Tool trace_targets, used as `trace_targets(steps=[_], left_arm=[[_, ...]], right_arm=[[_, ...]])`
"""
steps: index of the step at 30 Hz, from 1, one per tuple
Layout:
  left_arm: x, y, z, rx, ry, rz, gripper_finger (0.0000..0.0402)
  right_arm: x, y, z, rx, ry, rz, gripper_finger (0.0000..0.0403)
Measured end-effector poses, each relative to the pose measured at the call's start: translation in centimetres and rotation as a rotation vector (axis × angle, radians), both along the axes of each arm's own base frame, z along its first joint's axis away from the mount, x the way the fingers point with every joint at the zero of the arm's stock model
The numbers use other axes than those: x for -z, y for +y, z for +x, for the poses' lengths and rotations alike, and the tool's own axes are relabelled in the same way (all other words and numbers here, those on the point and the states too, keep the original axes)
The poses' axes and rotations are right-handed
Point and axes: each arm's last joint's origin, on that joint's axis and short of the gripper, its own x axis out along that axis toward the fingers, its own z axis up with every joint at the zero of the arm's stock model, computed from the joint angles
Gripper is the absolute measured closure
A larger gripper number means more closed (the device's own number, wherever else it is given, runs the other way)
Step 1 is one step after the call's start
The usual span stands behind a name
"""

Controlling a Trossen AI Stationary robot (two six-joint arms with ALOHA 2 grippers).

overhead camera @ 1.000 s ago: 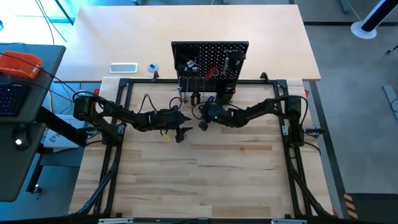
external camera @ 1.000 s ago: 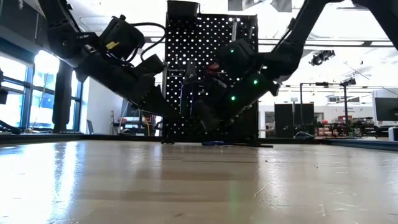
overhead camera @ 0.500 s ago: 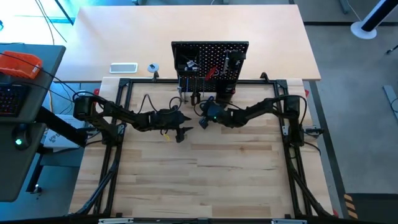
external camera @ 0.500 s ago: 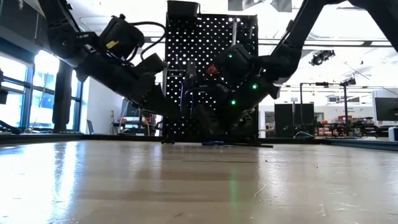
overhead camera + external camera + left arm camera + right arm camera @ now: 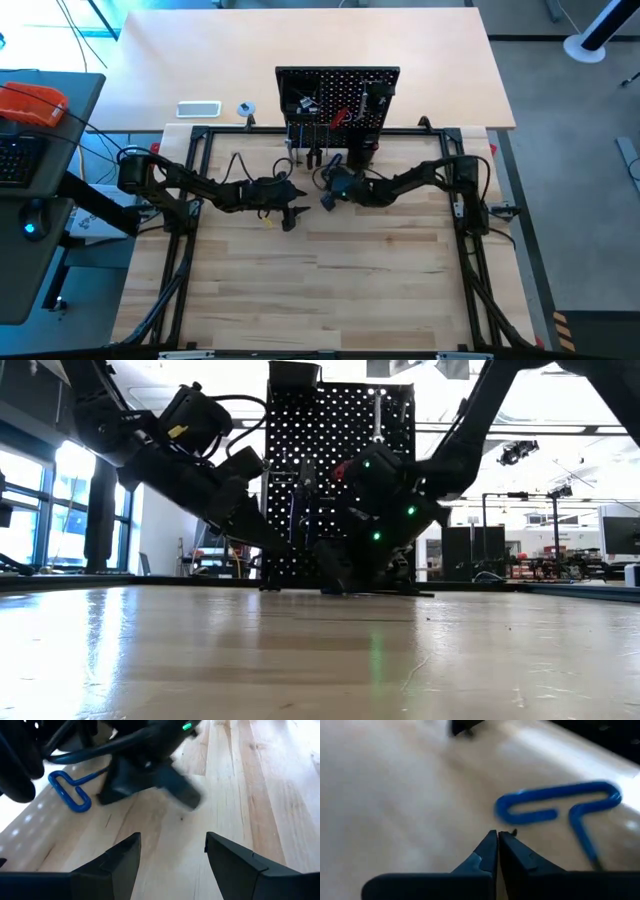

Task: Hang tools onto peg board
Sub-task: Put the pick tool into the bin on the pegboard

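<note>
The peg board (image 5: 338,100) stands upright at the table's far middle, and a silver wrench (image 5: 377,415) and a red-handled tool (image 5: 341,116) hang on it. A blue-handled T hex key (image 5: 555,802) lies flat on the wood in front of the board. My right gripper (image 5: 497,840) is shut and low over the table, its tips just short of the key's handle loop. My left gripper (image 5: 172,850) is open with nothing between its fingers. It hovers to the left of the key (image 5: 70,792) and points toward the right gripper (image 5: 150,780). My right gripper's shut fingertips (image 5: 490,842) stand close beside the rounded end of the key's blue handle loop (image 5: 502,812), slanting down from the table's right. Whether they touch it I cannot tell. The key lies flat on the table.
A black frame rail (image 5: 200,160) runs around the work area. On the far table behind it lie a white flat object (image 5: 199,109) and a small round item (image 5: 246,109). Bare wood (image 5: 330,280) stretches toward the near edge.
My right gripper has sunk toward the table in front of the peg board and rolled at the wrist, ending low beside the blue key. The key has stayed where it lay.
</note>
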Motion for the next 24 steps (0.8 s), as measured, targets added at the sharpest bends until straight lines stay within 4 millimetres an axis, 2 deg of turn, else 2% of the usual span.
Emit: trace_targets(steps=[8, 12, 14, 17, 21, 24], left_arm=[[0.2, -0.1, -0.1, 0.009, 0.027, 0.006, 0.0186], [0.2, 0.0, -0.1, 0.013, 0.026, 0.021, 0.0186], [0.1, 0.1, -0.1, 0.012, 0.021, 0.028, 0.0186], [-0.1, 0.4, 0.0, -0.005, -0.006, 0.036, 0.0186], [0.1, 0.8, 0.4, -0.024, -0.039, 0.070, 0.0186], [0.7, 1.3, 1.1, -0.046, -0.074, 0.089, 0.0186]], right_arm=[[-2.4, 6.2, -0.5, -0.190, 0.071, 0.084, 0.0390], [-4.0, 8.4, -1.2, -0.223, 0.105, 0.023, 0.0390], [-4.5, 8.8, -1.7, -0.174, 0.150, -0.069, 0.0390], [-4.4, 8.2, -2.3, -0.086, 0.212, -0.155, 0.0390], [-3.6, 7.1, -3.3, -0.037, 0.272, -0.120, 0.0389], [-3.1, 7.3, -4.7, -0.010, 0.271, -0.089, 0.0389]])
